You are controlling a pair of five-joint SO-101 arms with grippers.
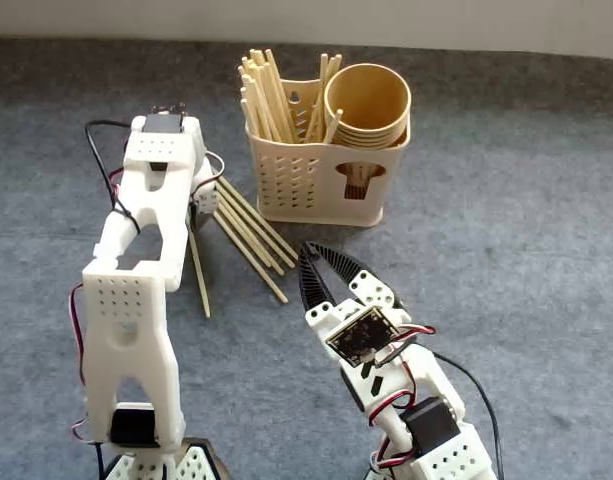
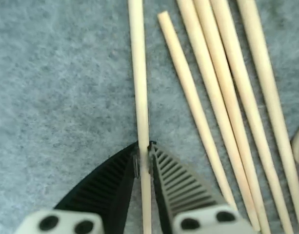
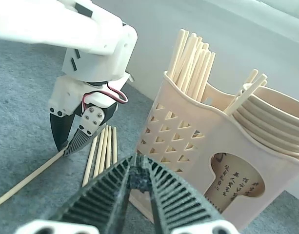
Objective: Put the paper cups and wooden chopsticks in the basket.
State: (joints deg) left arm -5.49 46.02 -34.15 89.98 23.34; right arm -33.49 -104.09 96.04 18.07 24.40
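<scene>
While flat on carpet (image 2: 51,73), chopstick (image 2: 141,87) between left jaws (pinched).

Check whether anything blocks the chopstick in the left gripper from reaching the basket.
Nothing upright does. The left gripper is shut on the chopstick; only loose chopsticks lie flat between it and the basket. The right gripper sits off to the side.

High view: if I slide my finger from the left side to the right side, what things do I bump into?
left arm → loose chopsticks lying on the table → paper cups stacked in the basket
</scene>
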